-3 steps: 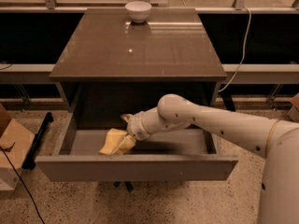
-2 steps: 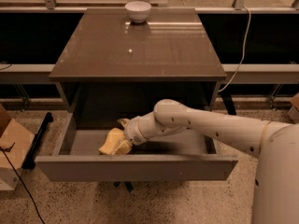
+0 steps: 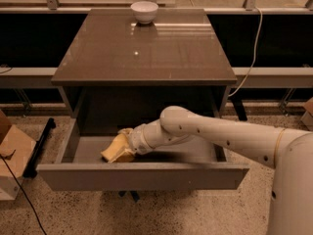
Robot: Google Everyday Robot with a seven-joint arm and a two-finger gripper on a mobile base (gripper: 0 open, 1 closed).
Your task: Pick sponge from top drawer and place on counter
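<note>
Since a second ago the white arm [image 3: 220,136] has bent down a little more, and the gripper [image 3: 122,143] has slid a tiny bit to the left. The gripper is down inside the top drawer [image 3: 146,176], near the left side and low over the grey floor. The drawer is pulled out wide. A soft yellow lump sits right at the tip of the gripper. That is where the sponge [image 3: 110,154] is, inside the drawer and touching the gripper. Both are yellow and run into each other, so I cannot tell if the jaws are apart, together or clamped on the sponge. Above the drawer is the shiny brown table [image 3: 146,58]. A white bowl [image 3: 145,11] stands at its far edge, well apart from the gripper. A brown box [image 3: 12,151] sits on the ground at the left.
</note>
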